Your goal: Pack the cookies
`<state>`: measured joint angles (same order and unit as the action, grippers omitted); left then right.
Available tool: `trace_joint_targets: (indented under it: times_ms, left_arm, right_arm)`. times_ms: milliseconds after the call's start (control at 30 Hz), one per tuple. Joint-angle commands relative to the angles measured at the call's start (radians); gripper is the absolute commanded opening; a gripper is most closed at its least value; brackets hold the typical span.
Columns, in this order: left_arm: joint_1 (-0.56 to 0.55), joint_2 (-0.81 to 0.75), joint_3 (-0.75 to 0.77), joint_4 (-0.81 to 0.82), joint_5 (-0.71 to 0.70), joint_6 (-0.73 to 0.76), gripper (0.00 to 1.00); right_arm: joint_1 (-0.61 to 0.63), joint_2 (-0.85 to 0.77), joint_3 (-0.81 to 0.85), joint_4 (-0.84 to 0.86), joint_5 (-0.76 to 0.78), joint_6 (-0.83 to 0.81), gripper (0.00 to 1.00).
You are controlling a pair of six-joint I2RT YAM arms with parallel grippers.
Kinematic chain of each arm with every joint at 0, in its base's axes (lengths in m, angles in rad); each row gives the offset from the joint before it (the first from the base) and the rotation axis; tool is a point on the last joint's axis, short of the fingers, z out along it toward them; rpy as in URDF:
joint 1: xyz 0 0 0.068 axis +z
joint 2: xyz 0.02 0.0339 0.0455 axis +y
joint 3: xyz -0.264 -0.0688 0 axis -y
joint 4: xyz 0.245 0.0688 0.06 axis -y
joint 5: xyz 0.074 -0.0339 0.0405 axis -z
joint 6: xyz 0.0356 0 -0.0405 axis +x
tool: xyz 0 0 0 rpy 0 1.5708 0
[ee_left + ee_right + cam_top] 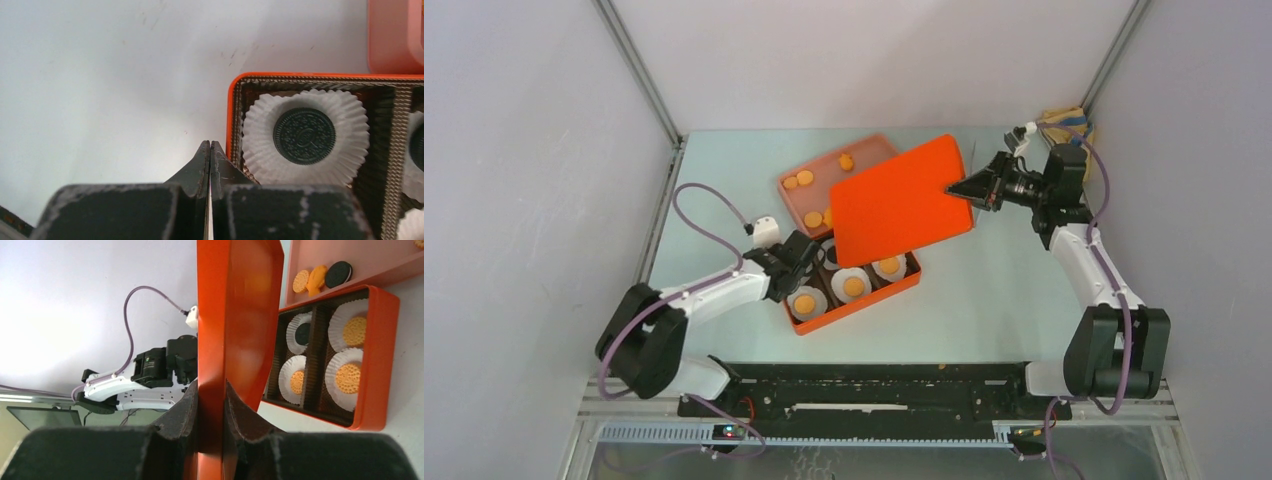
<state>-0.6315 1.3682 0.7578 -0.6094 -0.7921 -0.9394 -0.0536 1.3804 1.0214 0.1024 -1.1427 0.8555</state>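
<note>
Here, right hand (210, 392) pinching smooth orange lid (899, 205), left hand (210, 147) clenched, embossed black cookie (304, 136) in fluted cup (260, 130).

The orange lid (899, 210) in the right claw (957, 187) hides parts of the box (864, 305) and pink tray (824, 185) beyond its tips.

Orange lid (899, 200), orange box (864, 305), black embossed cookie (304, 136), white pleated cup (260, 125)
</note>
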Motion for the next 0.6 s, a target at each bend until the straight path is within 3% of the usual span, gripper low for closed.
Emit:
trace_joint_targets:
  times_ms: [0, 133, 233, 433, 567]
  left_arm:
    - [0.027, 0.078, 0.091, 0.165, -0.002, 0.088, 0.00]
    - [0.030, 0.043, 0.173, 0.140, -0.088, 0.119, 0.00]
    - [0.030, -0.062, 0.237, 0.020, -0.124, 0.095, 0.00]
    - [0.029, -0.345, 0.205, -0.080, -0.127, 0.093, 0.00]
    - [0.028, -0.435, 0.149, -0.098, -0.108, 0.115, 0.00]
  right_arm:
    - [-0.006, -0.073, -0.001, 0.014, -0.013, -0.024, 0.00]
    - [-0.008, -0.083, -0.033, 0.077, -0.022, 0.023, 0.00]
    - [-0.003, -0.076, -0.056, 0.184, -0.058, 0.115, 0.00]
    - [0.099, 0.101, -0.070, 0.650, -0.149, 0.535, 0.00]
    - [0.148, 0.290, -0.064, 0.843, -0.200, 0.709, 0.00]
